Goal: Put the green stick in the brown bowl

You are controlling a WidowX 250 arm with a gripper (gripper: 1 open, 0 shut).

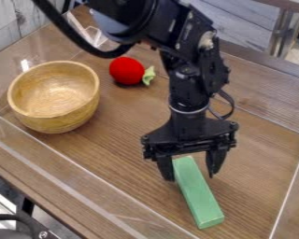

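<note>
Claw [190,165] spread wide, pointing down, its fingers astride the green stick's [197,195] far end.

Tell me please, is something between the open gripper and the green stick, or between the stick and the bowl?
Nothing visible. The gripper straddles the stick's upper end, jaws open. The table between stick and bowl is bare; the red fruit lies off that path.

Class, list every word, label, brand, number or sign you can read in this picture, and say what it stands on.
None: no readable text shows on the green stick, the brown bowl, the red fruit, the black gripper or the wooden table.
</note>
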